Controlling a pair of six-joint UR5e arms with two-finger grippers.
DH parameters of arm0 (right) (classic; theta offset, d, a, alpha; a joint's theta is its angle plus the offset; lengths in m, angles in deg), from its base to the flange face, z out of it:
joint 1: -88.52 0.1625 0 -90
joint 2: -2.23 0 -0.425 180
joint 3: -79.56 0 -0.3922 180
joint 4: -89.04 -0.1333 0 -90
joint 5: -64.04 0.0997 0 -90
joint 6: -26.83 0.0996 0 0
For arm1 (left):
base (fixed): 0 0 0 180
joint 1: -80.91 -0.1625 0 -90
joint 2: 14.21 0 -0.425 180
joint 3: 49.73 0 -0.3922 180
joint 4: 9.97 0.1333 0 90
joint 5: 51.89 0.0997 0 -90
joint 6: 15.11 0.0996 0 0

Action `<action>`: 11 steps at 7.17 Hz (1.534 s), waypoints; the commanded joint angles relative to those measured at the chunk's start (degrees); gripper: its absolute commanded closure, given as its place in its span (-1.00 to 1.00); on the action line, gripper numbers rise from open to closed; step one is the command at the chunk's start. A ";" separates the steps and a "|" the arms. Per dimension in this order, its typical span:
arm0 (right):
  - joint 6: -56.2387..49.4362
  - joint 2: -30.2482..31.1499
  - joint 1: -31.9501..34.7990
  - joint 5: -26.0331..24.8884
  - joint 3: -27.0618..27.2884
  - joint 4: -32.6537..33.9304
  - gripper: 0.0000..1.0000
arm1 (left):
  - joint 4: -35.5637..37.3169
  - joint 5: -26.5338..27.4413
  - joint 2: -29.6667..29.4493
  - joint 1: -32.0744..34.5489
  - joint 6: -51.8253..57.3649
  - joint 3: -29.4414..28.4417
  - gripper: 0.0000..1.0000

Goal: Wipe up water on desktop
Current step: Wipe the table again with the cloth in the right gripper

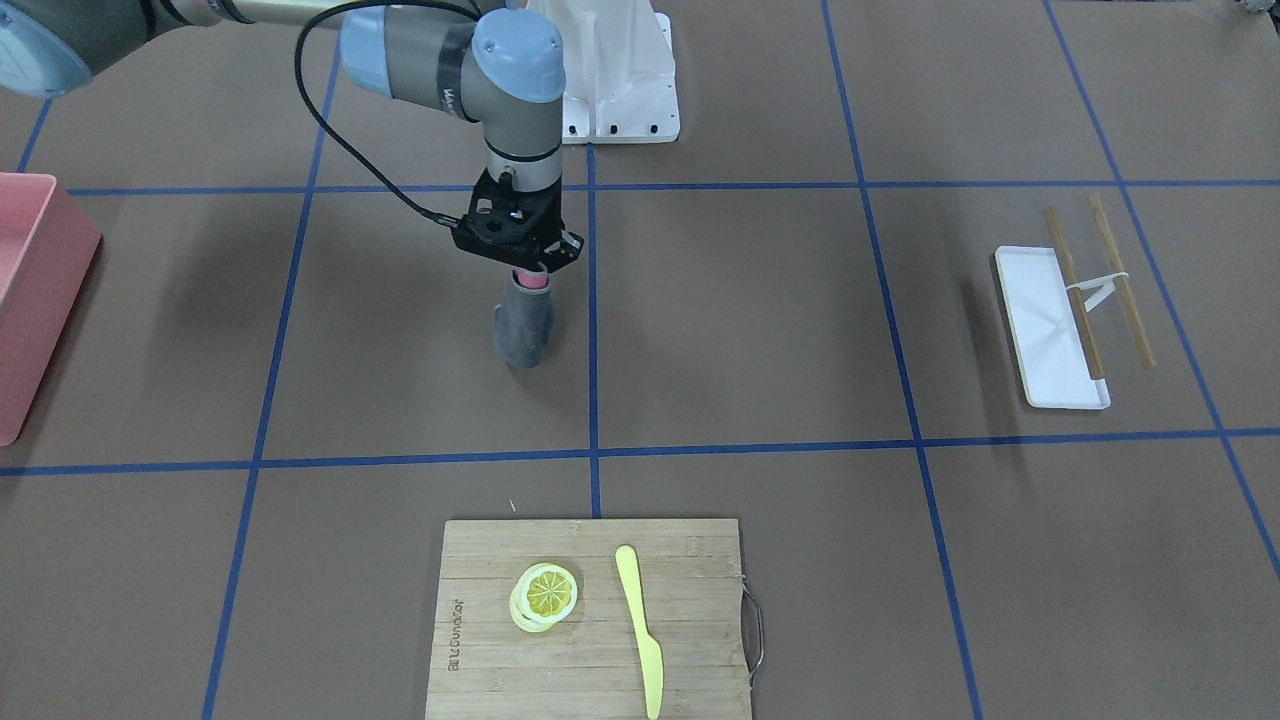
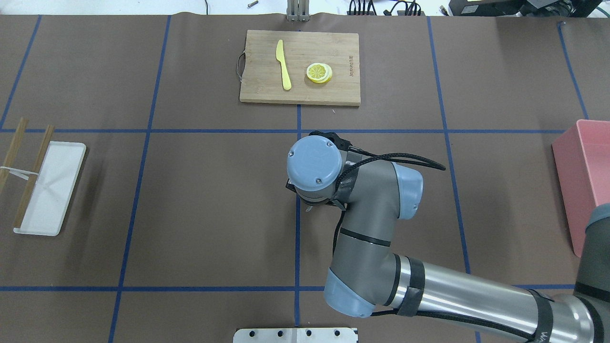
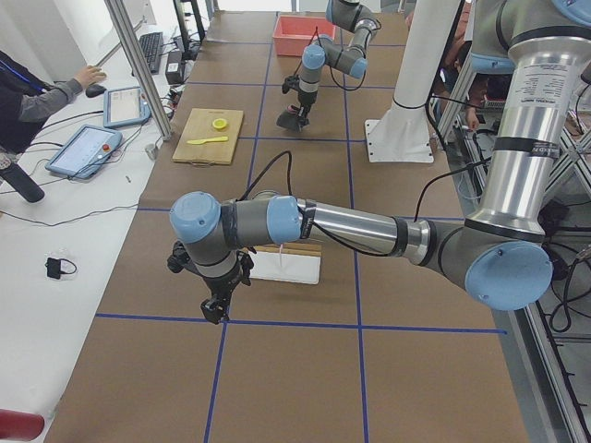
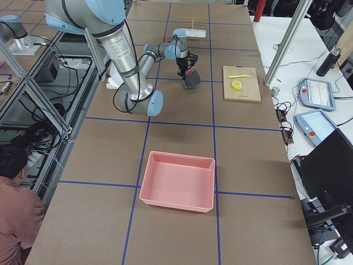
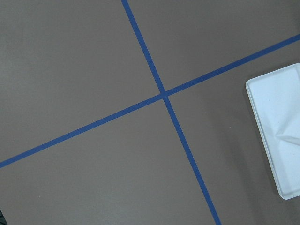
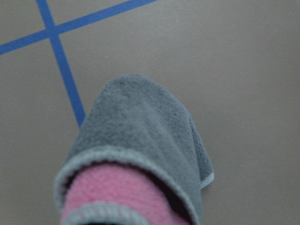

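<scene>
The brown desktop [image 1: 750,320] is crossed by blue tape lines. No water shows on it. My right gripper [image 1: 530,272] points down near the middle of the desktop, shut on a grey cloth with a pink inside [image 1: 525,325]. The cloth hangs down beside a tape line [image 6: 65,79]; I cannot tell whether its lower end touches the surface. It fills the lower middle of the right wrist view [image 6: 140,140]. In the overhead view my right wrist hides that gripper. My left gripper [image 3: 214,314] shows only in the exterior left view, high over the desktop near the white tray [image 3: 286,266]. I cannot tell if it is open.
A bamboo cutting board [image 1: 590,660] with lemon slices [image 1: 545,592] and a yellow knife [image 1: 640,630] lies at the operators' edge. A white tray [image 1: 1050,330] with chopsticks [image 1: 1075,290] lies on the robot's left. A pink bin [image 1: 30,290] stands on its right.
</scene>
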 commanded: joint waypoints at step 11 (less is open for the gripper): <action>-25.06 29.48 8.89 2.04 31.97 17.29 1.00 | -0.07 0.00 1.06 0.00 0.17 0.29 -0.97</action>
